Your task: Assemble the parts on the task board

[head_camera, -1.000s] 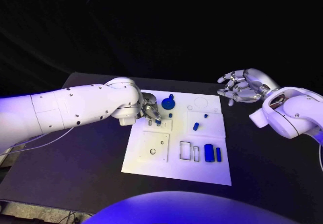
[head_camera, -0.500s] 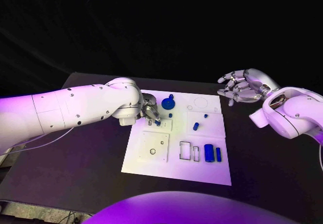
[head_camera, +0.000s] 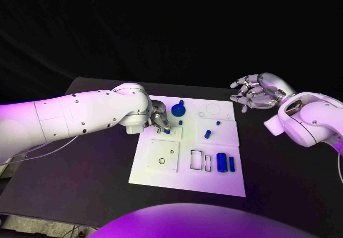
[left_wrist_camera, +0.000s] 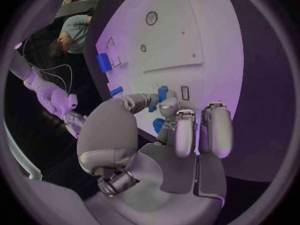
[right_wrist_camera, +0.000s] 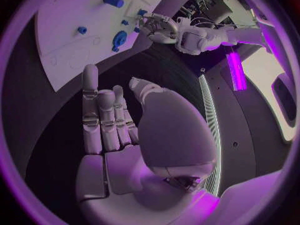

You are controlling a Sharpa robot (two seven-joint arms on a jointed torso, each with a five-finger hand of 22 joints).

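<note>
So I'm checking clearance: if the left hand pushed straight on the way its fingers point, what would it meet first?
Probably the white task board: the left hand points down, holding a small blue part just above it.

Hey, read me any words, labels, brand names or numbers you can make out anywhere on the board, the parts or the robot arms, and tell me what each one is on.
None can be read.
Task board: outlined slots and holes, no legible text.
Blue parts such as the two upright pieces: plain, no markings visible.
Left hand and right hand: no brand or number visible.
</note>
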